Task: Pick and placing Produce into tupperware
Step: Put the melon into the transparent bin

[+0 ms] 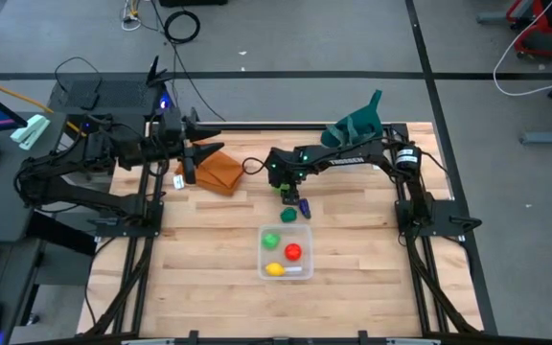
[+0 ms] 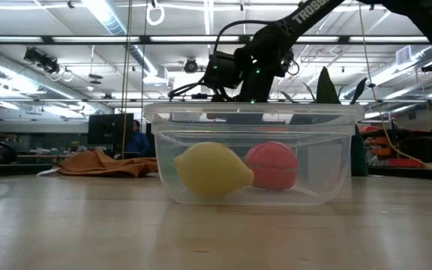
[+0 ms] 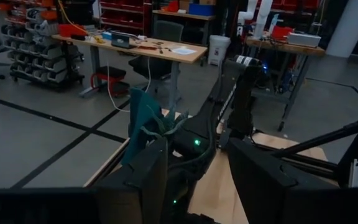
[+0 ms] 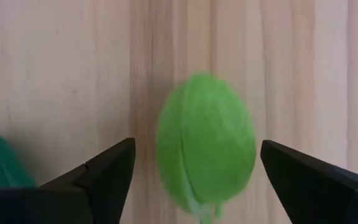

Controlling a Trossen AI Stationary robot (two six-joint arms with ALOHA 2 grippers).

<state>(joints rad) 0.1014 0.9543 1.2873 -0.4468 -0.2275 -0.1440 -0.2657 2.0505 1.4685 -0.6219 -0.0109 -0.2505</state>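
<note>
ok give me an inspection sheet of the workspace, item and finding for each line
Surface: wooden table, bare in front.
Job's things: tupperware holds a yellow piece, a red piece and a green piece; a light green piece, a dark green piece and a purple piece lie outside.
Clutter: orange-brown cloth; dark green cloth.
Grippers: right gripper, jaws open, astride the light green piece; left gripper open, raised at the left rear.
Cables: black loops on the floor.
Surroundings: workshop benches.

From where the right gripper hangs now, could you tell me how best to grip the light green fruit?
Grip the light green fruit across its narrow middle, coming straight down. It lies egg-shaped on the wood, long axis along the gap, and the open right gripper already straddles it.
</note>
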